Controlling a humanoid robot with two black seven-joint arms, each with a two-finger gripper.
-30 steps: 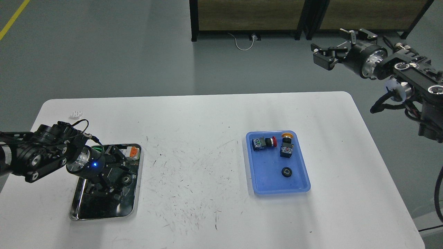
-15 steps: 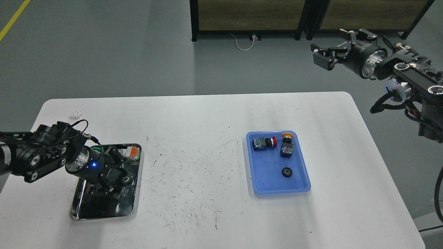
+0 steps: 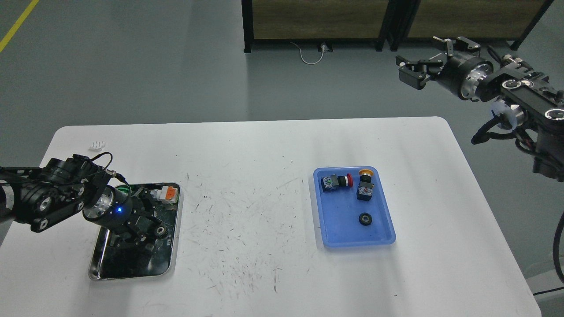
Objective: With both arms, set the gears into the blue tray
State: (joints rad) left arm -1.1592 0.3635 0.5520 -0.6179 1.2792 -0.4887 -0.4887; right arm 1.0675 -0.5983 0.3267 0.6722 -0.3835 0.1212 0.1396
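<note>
Across the lower two thirds of the frame a white table (image 3: 264,176) is lying, scuffed with dark marks. At upper right the right arm is reaching in off the table, its right gripper (image 3: 418,70) hanging over the grey floor with fingers spread apart and nothing between them. At lower left the left arm is leaning down into a shiny steel tray (image 3: 172,259); its left gripper (image 3: 147,222) is sitting low over the dark bottom, but whether the fingers are clenched or released I cannot tell. One gear (image 3: 161,230) is showing just beside those fingertips inside the steel tray. Right of centre the blue tray (image 3: 335,233) is holding a red-capped switch (image 3: 335,181), a yellow-capped switch (image 3: 365,187) and a second gear (image 3: 364,219), all apart from each other.
</note>
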